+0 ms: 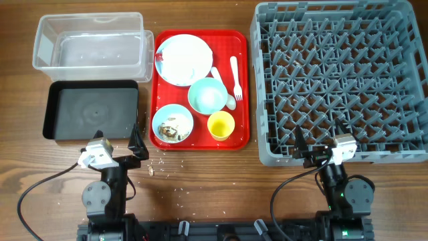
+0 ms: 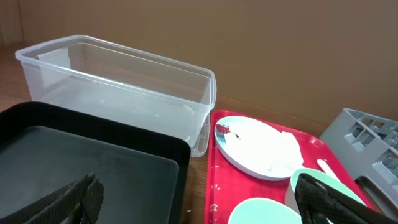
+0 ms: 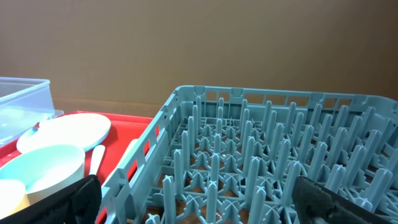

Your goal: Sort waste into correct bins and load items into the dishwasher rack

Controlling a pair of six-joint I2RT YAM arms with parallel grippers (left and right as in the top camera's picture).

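Observation:
The red tray point(image 1: 242, 80) holds a white plate point(image 1: 184, 60) with a white napkin and red wrapper point(image 1: 160, 58), an empty light blue bowl point(image 1: 207, 96), a bowl with beige-brown food scraps point(image 1: 172, 124), a yellow cup point(image 1: 221, 125), a white fork point(image 1: 235, 75) and a spoon point(image 1: 223, 88). The clear tub point(image 1: 90, 43) and black tray point(image 1: 91, 110) lie to its left. The grey rack point(image 1: 341, 80) is empty at the right. My left gripper point(image 1: 119, 142) is open at the table's front edge, below the black tray. My right gripper point(image 1: 318, 142) is open at the rack's front wall.
Small crumbs point(image 1: 160, 167) lie on the wood in front of the red tray. In the left wrist view the black tray point(image 2: 87, 162), clear tub point(image 2: 118, 93) and plate point(image 2: 258, 146) lie ahead. In the right wrist view the rack's pegs point(image 3: 267, 162) fill the middle and right.

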